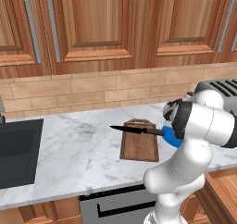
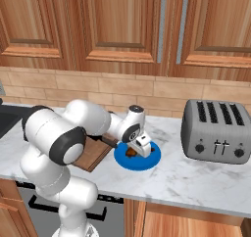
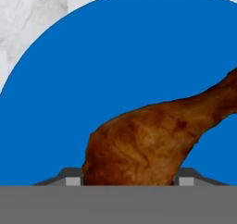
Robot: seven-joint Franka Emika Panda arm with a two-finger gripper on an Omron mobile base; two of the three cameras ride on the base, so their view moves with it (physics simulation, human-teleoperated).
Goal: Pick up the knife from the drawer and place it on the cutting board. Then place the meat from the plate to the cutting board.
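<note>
The gripper (image 2: 136,151) stood over the blue plate (image 2: 152,160), its fingers closed against either side of the meat (image 3: 152,140) (thick end between them, thin end angled away). The knife (image 1: 136,130) lay across the cutting board (image 1: 139,149).

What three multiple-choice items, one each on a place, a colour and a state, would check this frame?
1. Where does the knife lie? A in the sink; B across the cutting board; C on the toaster.
2. What colour is the plate? A blue; B white; C green.
3. The end effector is: A wide open above the counter; B shut empty; C closed on the meat.

Key: B, its dark blade crosses the board; A, bright blue under the meat; C, both fingertips flank the drumstick's thick end.
</note>
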